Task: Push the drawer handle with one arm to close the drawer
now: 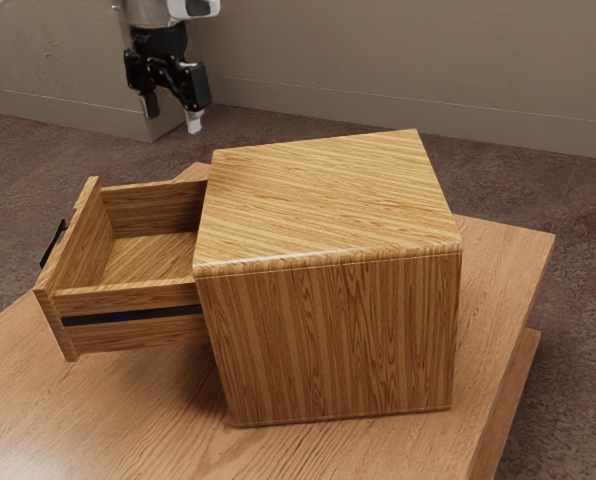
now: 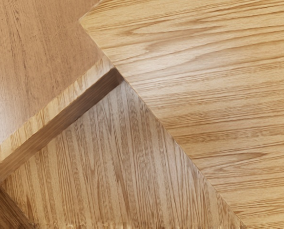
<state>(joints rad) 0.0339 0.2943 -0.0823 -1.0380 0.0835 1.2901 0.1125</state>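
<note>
My gripper (image 1: 172, 118) hangs in the air behind and above the drawer, its two fingers apart with nothing between them. The wooden drawer (image 1: 128, 292) stands pulled well out of the cabinet toward the exterior view's left. Its black handle (image 1: 53, 243) is on the outer side of the drawer front, away from the cabinet. In the wrist view, the drawer's inner floor (image 2: 99, 157) and one side wall (image 2: 51, 112) lie below my hand, beside the cabinet top.
The wooden cabinet (image 1: 328, 335) stands on a wooden table (image 1: 128, 420), and its flat top (image 2: 204, 105) spreads beside the drawer opening in the wrist view. Behind are a carpeted floor (image 1: 538, 195) and a plain wall (image 1: 408, 60).
</note>
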